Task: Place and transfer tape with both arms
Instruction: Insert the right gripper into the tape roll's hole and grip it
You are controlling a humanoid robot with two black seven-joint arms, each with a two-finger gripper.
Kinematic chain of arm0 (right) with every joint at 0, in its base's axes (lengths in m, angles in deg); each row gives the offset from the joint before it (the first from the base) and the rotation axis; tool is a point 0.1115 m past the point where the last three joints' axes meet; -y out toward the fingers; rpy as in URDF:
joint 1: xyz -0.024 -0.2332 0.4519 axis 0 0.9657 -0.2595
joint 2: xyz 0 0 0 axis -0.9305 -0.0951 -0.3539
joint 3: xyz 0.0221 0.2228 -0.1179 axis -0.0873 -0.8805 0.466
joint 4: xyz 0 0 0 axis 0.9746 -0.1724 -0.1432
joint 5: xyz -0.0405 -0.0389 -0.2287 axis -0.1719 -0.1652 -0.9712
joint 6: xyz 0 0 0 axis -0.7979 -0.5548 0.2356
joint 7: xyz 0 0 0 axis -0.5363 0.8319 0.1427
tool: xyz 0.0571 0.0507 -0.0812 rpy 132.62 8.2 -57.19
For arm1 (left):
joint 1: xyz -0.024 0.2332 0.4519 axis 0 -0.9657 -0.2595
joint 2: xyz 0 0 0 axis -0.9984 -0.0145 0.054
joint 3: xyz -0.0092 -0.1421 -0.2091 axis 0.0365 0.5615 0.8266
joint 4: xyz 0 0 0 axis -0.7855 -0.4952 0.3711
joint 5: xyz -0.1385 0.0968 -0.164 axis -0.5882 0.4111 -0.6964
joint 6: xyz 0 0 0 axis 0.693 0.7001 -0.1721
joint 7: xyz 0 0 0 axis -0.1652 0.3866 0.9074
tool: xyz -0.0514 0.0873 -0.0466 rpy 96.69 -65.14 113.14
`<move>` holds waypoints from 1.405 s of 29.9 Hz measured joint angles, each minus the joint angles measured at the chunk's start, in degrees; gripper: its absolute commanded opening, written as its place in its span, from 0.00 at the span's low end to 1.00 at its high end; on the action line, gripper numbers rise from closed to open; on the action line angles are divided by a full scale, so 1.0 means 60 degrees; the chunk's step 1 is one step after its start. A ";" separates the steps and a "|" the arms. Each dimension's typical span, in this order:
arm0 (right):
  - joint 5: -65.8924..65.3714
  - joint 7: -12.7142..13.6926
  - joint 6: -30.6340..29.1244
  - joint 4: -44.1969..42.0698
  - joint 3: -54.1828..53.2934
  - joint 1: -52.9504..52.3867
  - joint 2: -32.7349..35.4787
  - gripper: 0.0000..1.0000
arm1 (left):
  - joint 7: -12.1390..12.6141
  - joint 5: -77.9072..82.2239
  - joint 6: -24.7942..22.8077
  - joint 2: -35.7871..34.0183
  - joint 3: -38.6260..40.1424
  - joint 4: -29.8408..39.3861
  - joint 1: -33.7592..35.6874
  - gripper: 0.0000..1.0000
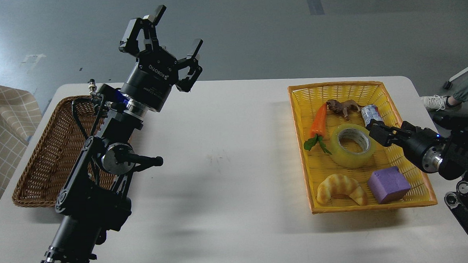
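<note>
You see translucent yellow tape with a grey-white core in a yellow basket, beside an orange carrot, purple block and golden croissant.

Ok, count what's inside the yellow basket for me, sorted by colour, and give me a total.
Yellow: 1, the tape
Orange: 1, the carrot
Brown: 1, the toy animal
Golden: 1, the croissant
Purple: 1, the block
White and blue: 1, the small can
Total: 6

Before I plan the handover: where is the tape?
In the head view, the tape lies in the yellow basket on the right, between the carrot and the right hand.
</note>
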 measured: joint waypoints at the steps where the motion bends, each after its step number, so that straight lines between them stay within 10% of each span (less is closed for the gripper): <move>1: 0.0000 0.0026 0.0000 -0.0035 0.0050 0.0000 -0.0046 0.94 | 0.0000 0.0000 0.0016 0.0000 0.0004 0.0000 0.0000 0.98; 31: 0.0000 0.0211 0.0001 -0.0767 0.1399 -0.0532 -0.0143 0.89 | -0.0012 0.0016 0.0063 0.0000 0.0023 0.0000 -0.0192 0.98; 42: 0.0001 0.0576 0.0000 -0.0816 0.1494 -0.0622 -0.0108 0.72 | -0.0015 -0.0035 0.0007 0.0000 0.0023 -0.0037 -0.0207 0.98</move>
